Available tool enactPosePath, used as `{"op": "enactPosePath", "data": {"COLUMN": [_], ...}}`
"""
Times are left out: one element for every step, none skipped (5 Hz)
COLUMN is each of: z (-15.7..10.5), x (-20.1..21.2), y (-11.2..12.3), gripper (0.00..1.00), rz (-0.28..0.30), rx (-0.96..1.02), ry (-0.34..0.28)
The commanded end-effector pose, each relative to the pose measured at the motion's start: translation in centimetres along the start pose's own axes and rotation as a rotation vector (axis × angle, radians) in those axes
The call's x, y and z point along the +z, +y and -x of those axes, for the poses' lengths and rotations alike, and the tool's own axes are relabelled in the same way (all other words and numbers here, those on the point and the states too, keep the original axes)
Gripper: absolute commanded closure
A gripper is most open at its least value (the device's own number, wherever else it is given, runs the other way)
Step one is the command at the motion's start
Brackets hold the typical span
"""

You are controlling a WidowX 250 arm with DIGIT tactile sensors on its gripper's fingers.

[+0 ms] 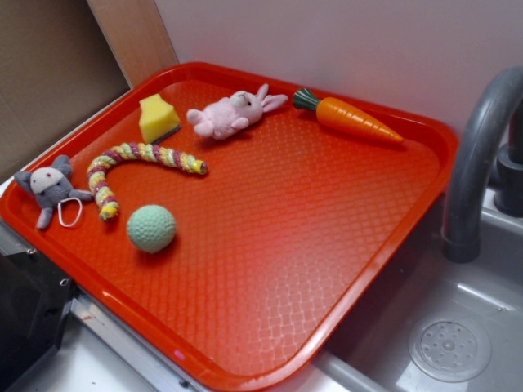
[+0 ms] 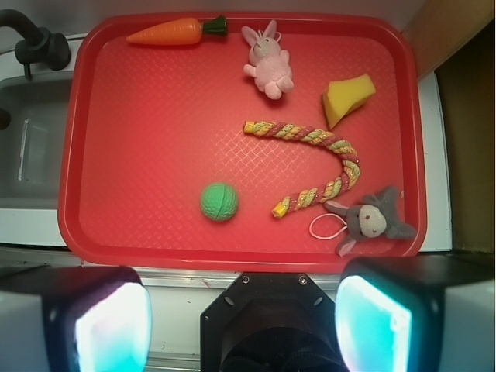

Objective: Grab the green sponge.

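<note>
red tray [image 1: 425, 175] sat beside grey sink [image 1: 458, 343], pale wall behind. green sponge [image 1: 158, 118] lay near tray's far corner, just beside pink bunny [image 1: 231, 113], apart from it. braided rope [image 1: 135, 167] curved near sponge; orange carrot [image 1: 351, 118] beyond bunny. pale green ball [image 1: 151, 228] and grey plush mouse [image 1: 51, 188] sat farther from sponge, past rope. gripper [image 2: 244, 325] hovered high, well apart from sponge, fingers [image 2: 372, 322] spread wide, holding nothing.

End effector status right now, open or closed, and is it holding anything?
End effector: open, holding nothing; it hangs above the tray's near edge, well away from the green sponge.
</note>
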State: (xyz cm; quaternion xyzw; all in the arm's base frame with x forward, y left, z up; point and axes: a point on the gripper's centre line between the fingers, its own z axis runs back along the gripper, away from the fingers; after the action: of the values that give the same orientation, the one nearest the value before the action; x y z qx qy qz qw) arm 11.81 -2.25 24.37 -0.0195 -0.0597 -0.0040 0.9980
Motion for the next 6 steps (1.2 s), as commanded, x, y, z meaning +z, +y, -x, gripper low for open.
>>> {"op": "enactPosePath", "data": {"z": [0.0, -3.6, -7.4, -9.6, -11.1, -12.6], "x": [0.0, -0.8, -2.1, -3.7, -6.4, -9.8], "y": [0.0, 0.2, 2.3, 4.6, 7.2, 8.4], "gripper": [0.00, 0.00, 0.00, 0.00, 0.00, 0.00], "rz": [0.000, -0.044, -0.056, -0.111, -0.180, -0.250], "rx": [0.000, 0.212, 0.461, 0.670, 0.864, 0.971], "ry": [0.000, -0.090, -0.163, -0.205, -0.266, -0.280]}}
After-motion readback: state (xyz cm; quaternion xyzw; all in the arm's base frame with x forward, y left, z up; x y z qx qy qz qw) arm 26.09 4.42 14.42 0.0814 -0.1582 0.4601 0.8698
